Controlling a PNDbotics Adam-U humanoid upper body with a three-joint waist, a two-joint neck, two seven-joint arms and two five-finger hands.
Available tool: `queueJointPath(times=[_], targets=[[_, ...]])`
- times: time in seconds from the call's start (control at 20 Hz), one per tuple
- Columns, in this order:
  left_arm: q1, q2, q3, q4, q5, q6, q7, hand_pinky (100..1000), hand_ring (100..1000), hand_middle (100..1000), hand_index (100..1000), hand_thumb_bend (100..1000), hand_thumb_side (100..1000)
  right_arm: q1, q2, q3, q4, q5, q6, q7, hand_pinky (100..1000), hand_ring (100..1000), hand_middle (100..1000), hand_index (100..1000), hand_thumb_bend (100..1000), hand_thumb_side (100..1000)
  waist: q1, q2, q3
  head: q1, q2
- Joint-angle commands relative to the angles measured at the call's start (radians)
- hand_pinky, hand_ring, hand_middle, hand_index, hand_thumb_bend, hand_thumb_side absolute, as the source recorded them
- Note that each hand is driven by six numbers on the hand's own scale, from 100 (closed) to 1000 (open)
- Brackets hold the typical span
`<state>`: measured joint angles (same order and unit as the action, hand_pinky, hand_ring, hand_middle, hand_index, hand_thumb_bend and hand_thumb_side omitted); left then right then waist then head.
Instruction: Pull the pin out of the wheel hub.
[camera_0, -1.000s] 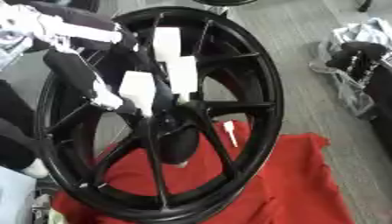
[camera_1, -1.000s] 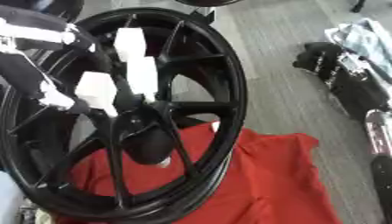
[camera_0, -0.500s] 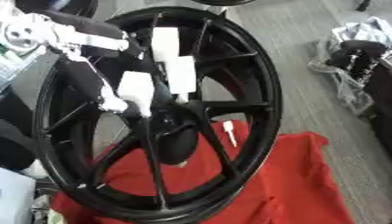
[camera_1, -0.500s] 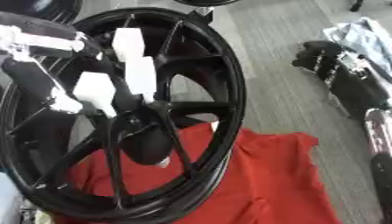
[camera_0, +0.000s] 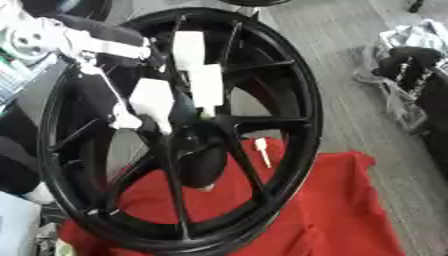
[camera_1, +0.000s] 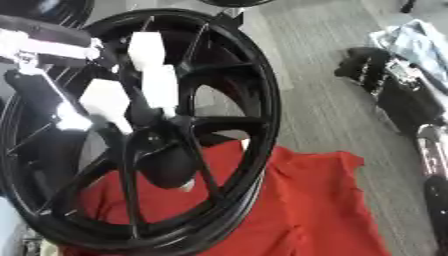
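The left hand (camera_0: 179, 95) is reaching in from the left with its white fingers curling round the wheel hub (camera_0: 197, 125), whether pinching the pin I cannot tell, and the upright wheel (camera_0: 297, 100) on the red cloth (camera_0: 341, 200) is risking tipping.

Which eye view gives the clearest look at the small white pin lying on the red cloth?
The left eye view: the small white pin lies in full between two spokes of the black wheel hub, on the red cloth. In the right eye view the rim hides nearly all of it.
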<state>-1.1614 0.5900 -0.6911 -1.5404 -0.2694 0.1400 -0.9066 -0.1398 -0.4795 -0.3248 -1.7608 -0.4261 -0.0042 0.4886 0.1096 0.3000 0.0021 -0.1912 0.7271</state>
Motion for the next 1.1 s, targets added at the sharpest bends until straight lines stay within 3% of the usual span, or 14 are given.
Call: queueJointPath(times=[0.05, 0.35, 0.65, 0.75, 1.1], targets=[[-0.013, 0.038, 0.035, -0.044, 0.026, 0.014, 0.0, 692, 578, 416, 501, 100, 133, -0.004, -0.031, -0.002, -0.009, 0.004, -0.002, 0.003, 973, 771, 691, 791, 100, 694, -0.005, -0.016, 0.002, 0.0, -0.004], [-0.009, 0.092, 0.129, -0.154, 0.066, 0.007, 0.0, 684, 554, 366, 413, 100, 134, 0.0, -0.032, -0.004, -0.01, 0.007, -0.004, 0.002, 973, 771, 692, 791, 100, 693, -0.005, -0.017, 0.008, -0.006, 0.001], [0.064, 0.191, 0.315, -0.252, 0.094, -0.014, 0.088, 711, 565, 373, 395, 100, 136, 0.004, -0.034, -0.007, -0.01, 0.009, -0.005, -0.001, 973, 771, 692, 792, 100, 694, -0.005, -0.016, 0.017, -0.009, 0.004], [0.108, 0.222, 0.376, -0.247, 0.085, -0.018, 0.137, 710, 562, 374, 394, 100, 100, 0.005, -0.034, -0.008, -0.011, 0.01, -0.006, -0.003, 973, 771, 692, 792, 100, 693, -0.005, -0.015, 0.019, -0.008, 0.004], [0.289, 0.31, 0.551, -0.136, 0.04, -0.009, 0.288, 704, 552, 366, 392, 100, 144, 0.009, -0.033, -0.014, -0.013, 0.013, -0.01, -0.009, 974, 771, 692, 792, 100, 693, -0.006, -0.011, 0.028, -0.01, 0.005]])
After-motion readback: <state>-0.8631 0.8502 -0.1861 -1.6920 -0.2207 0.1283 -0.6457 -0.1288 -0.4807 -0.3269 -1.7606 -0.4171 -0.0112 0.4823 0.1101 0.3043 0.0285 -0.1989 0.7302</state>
